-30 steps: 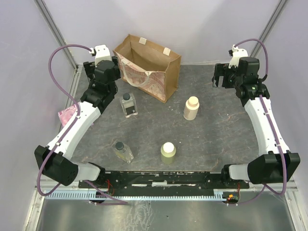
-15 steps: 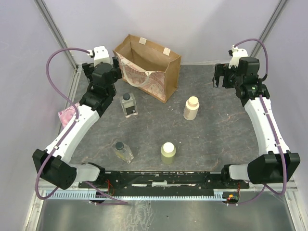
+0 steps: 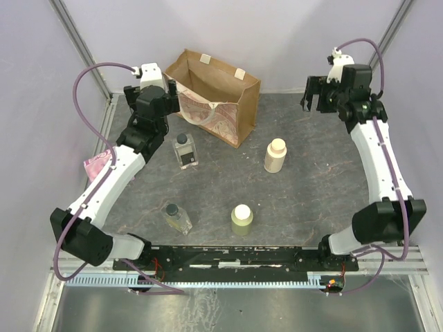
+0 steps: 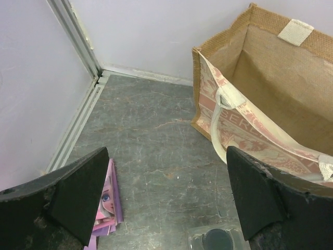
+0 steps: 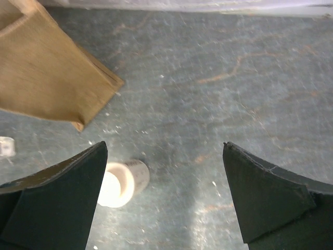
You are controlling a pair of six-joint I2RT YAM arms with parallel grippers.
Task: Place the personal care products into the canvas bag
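the canvas bag [image 3: 211, 97] is stood open by the far edge of the tabletop [image 3: 311, 187], left of centre. before it, well apart, are set a far clear bottle [image 3: 185, 151], near clear bottle [image 3: 177, 217], cream bottle [image 3: 275, 155] and yellow-green bottle [image 3: 241, 220]. left gripper [image 4: 167, 154] beside the bag and right gripper [image 5: 164, 148] near the far right corner are held spread, empty.

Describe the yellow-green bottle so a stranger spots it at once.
Find the bag at the back. Come forward past the cream bottle to the front pair. The yellow-green bottle is the right one, white-capped; the clear bottle beside it has a dark cap.
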